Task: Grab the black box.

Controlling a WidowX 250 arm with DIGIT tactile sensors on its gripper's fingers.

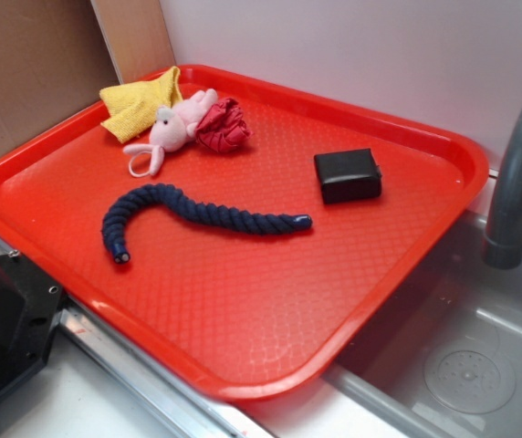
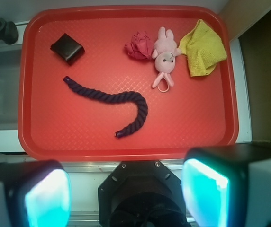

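In the wrist view the black box (image 2: 67,48) sits in the upper left of the frame, on the red tray (image 2: 126,149), lying flat and turned at an angle to the tray's edges; in the exterior view the same box (image 1: 347,175) shows right of centre, near the tray's far right rim (image 1: 466,146). Just below it in the wrist view a dark navy braided rope (image 2: 111,100) curves across the middle of the tray, its nearest end close to the box but apart from it. In the upper right of that frame lie a crumpled red cloth (image 2: 139,45), a pink plush rabbit (image 2: 165,56) touching it, and a yellow cloth (image 2: 202,48). The gripper (image 2: 126,194) hangs at the bottom edge, well apart from the box (over the bench edge, off the tray), its two fingers (image 2: 48,196) spread wide with nothing between them. A grey faucet (image 1: 521,164) stands over the sink at the right of the exterior view.
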